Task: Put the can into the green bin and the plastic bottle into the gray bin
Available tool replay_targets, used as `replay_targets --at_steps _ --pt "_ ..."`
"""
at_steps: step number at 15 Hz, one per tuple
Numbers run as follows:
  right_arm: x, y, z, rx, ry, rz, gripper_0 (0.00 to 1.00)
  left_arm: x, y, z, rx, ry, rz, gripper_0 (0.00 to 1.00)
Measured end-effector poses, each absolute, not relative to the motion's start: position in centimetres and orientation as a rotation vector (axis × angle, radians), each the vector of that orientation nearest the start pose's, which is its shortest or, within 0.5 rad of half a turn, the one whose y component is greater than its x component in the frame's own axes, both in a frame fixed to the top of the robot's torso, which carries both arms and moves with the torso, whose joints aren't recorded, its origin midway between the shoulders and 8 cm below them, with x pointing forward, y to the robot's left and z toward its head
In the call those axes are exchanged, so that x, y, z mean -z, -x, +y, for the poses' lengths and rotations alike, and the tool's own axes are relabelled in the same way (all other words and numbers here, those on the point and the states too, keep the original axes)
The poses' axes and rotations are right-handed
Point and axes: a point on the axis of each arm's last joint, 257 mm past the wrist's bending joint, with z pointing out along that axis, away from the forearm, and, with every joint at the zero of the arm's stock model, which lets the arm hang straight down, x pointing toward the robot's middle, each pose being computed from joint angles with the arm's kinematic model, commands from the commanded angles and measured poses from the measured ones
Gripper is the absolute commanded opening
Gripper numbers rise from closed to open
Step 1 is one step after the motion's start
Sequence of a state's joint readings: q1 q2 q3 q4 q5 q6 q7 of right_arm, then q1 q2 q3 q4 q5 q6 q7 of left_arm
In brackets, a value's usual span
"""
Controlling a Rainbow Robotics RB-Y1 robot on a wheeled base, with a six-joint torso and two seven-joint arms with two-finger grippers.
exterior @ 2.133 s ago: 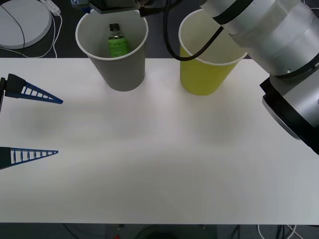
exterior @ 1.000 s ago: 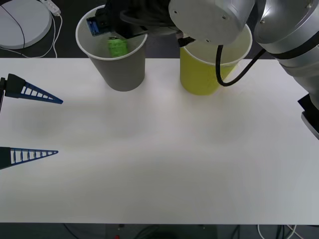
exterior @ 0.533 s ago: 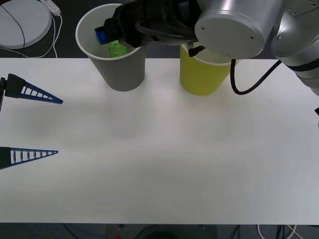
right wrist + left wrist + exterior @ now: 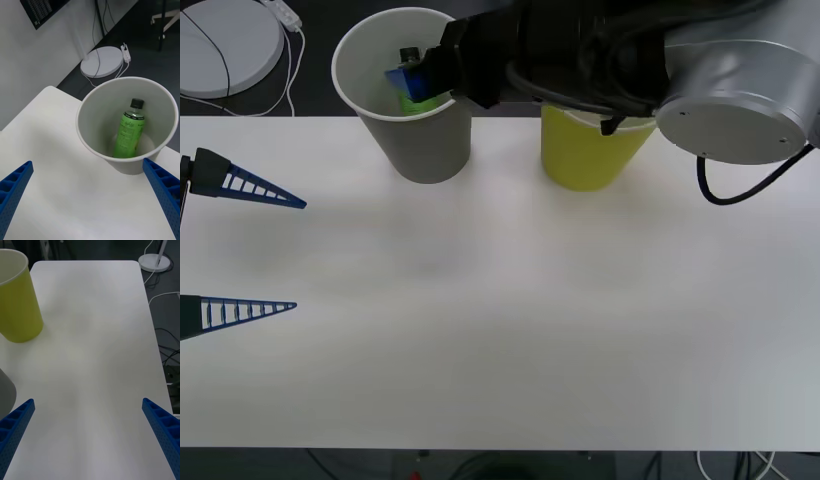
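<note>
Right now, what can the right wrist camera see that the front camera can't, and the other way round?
Right wrist view alone: the small clear plastic bottle with a green label from black cap to base, leaning inside the large gray paper cup, plus a round white floor base whole.

Front view alone: the yellow-green paper cup, the open left end effector at the table's left edge, and the right arm reaching across.

Both: the gray cup, the bottle in it, the white table, and the open right end effector.

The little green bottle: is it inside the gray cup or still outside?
Inside: the plastic bottle stands leaning within the gray bin.
</note>
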State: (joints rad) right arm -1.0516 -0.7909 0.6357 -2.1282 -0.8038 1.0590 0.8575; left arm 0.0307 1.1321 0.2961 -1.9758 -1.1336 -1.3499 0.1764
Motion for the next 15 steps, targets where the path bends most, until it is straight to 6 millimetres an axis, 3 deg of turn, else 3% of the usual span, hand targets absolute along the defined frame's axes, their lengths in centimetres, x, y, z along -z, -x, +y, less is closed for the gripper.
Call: replay_targets --at_steps 10,15 --pt "-4.4 -40.7 3.1 -0.756 0.775 1.628 1.00 8.6 -33.7 24.3 0.402 -1.670 1.433 1.00" --pt "-3.1 -39.5 2.6 -0.836 0.803 1.538 1.00 8.6 -33.7 24.3 0.402 -1.670 1.433 1.00"
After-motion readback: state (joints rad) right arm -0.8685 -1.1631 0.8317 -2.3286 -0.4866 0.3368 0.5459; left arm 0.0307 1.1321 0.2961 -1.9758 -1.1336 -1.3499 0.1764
